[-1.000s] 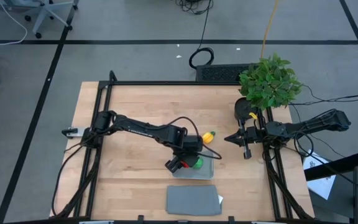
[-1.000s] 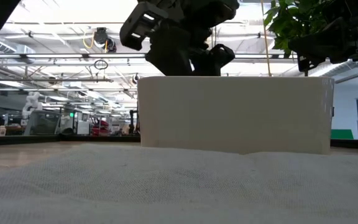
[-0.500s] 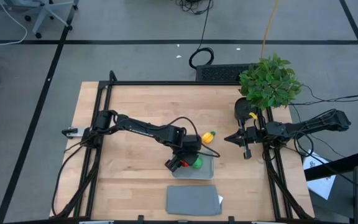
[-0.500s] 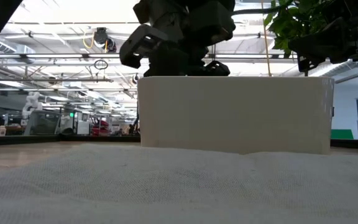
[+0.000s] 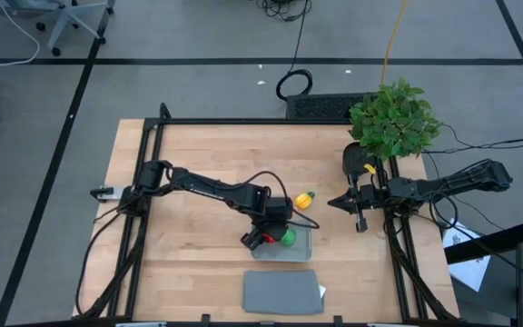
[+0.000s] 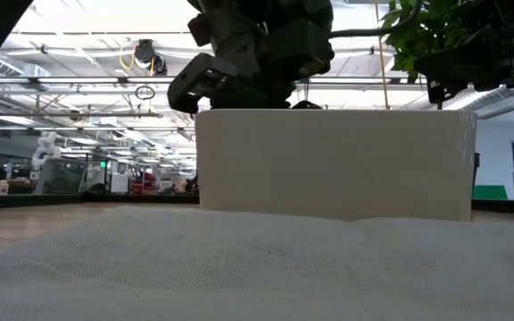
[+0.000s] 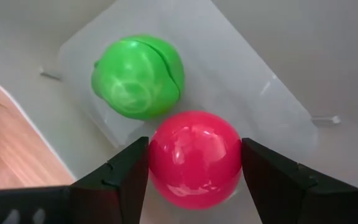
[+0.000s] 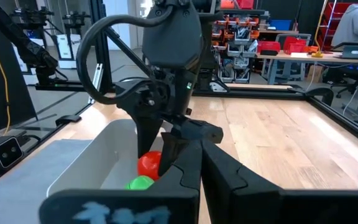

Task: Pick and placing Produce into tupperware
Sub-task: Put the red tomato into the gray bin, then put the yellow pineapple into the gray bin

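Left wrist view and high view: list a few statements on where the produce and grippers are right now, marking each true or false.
1. The left gripper has the red round piece between its fingers over the tupperware. True.
2. The green round piece lies outside the tupperware. False: it lies inside it, beside the red piece.
3. The yellow piece is on the table, outside the tupperware. True.
4. The right gripper holds the yellow piece. False: it is apart from it, holding nothing.
5. The lid covers the tupperware. False: it lies flat beside it.

Wooden table (image 5: 198, 154): tupperware (image 5: 301, 246), lid (image 5: 281, 292), plant (image 5: 393, 120)
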You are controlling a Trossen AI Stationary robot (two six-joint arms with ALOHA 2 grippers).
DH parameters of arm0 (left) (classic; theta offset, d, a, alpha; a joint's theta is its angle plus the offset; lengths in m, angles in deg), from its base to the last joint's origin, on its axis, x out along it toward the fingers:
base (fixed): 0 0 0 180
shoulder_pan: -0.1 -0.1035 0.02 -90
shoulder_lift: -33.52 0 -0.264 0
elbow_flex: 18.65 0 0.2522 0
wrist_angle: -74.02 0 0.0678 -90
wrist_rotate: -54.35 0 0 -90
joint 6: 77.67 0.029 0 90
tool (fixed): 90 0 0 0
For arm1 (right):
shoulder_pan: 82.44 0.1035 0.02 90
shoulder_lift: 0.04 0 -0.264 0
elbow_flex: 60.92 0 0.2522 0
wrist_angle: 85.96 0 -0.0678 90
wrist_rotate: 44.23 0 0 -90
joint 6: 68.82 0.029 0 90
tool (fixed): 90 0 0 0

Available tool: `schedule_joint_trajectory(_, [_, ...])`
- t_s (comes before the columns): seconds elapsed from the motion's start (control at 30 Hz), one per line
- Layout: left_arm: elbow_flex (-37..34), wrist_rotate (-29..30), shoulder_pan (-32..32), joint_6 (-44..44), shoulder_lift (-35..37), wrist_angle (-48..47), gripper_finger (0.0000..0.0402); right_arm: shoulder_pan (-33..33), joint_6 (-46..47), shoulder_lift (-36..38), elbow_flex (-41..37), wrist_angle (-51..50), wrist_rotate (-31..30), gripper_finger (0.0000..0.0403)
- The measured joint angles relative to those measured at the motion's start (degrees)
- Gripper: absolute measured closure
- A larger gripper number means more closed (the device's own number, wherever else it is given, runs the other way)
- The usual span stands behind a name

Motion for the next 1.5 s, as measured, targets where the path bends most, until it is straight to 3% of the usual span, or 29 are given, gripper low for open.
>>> schedule_joint_trajectory(0.43, [0.0,0.0,0.0,2.1,0.0,0.1,0.0173,0.0,0.0,0.0,0.0,0.0,0.0,0.0403])
schedule_joint_trajectory(0.77, [0.0,0.0,0.0,2.4,0.0,0.0,0.0133,0.0,0.3,0.0,0.0,0.0,0.0,0.0403])
schedule_joint_trajectory(1.5, [0.6,0.4,0.1,0.4,1.4,-1.6,0.0130,0.0,0.3,0.0,0.0,0.0,0.0,0.0403])
